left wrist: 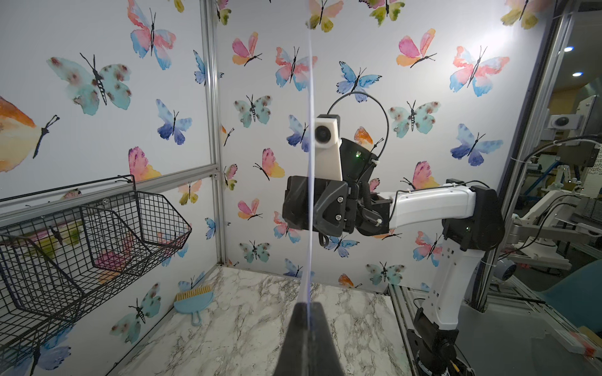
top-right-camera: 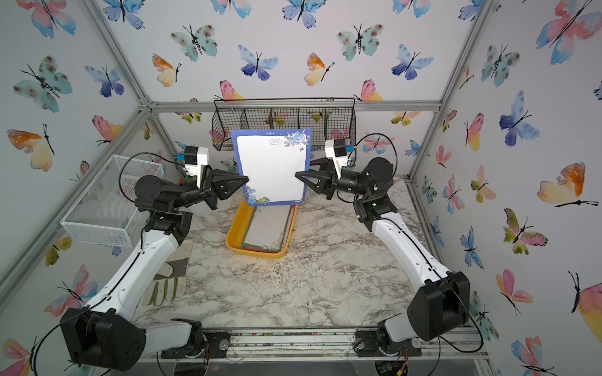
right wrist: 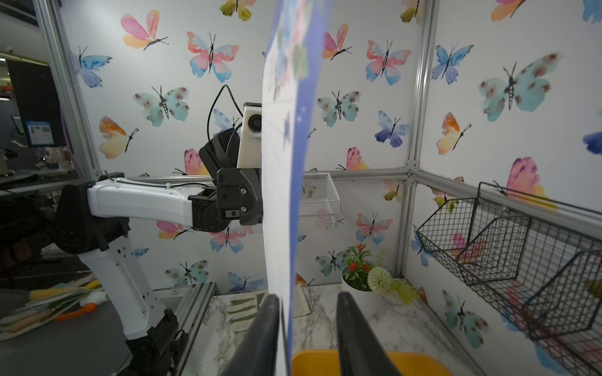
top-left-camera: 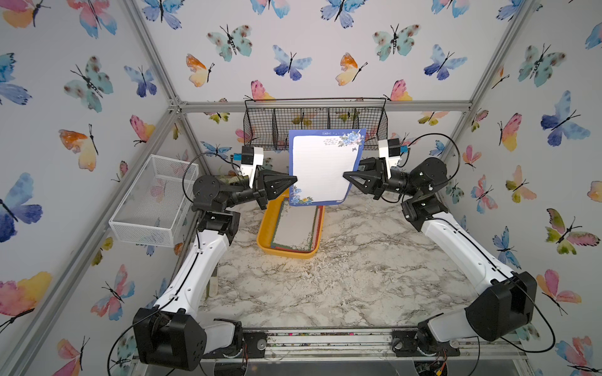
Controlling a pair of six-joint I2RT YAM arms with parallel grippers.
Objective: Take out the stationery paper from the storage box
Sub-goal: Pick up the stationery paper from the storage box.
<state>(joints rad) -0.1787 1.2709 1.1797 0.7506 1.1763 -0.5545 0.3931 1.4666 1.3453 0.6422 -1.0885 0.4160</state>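
One sheet of stationery paper (top-left-camera: 322,166) (top-right-camera: 272,166) with a blue floral border hangs upright above the far end of the yellow-orange storage box (top-left-camera: 264,237) (top-right-camera: 233,241). My left gripper (top-left-camera: 294,179) (top-right-camera: 246,178) (left wrist: 308,306) is shut on its left edge; the left wrist view shows the sheet (left wrist: 311,162) edge-on. My right gripper (top-left-camera: 345,174) (top-right-camera: 297,174) (right wrist: 308,302) straddles the right edge. There the sheet (right wrist: 280,195) lies against one finger, and a gap separates it from the other finger. More sheets (top-left-camera: 294,229) (top-right-camera: 265,229) with green and red borders lie in the box (right wrist: 407,361).
A black wire basket (top-left-camera: 312,120) hangs on the back wall just behind the raised sheet. On the left wall sits a white mesh basket (top-left-camera: 153,201). A glove (top-right-camera: 167,280) lies by the left arm. A blue brush (left wrist: 193,299) and a flower pot (right wrist: 368,276) stand in the back corners.
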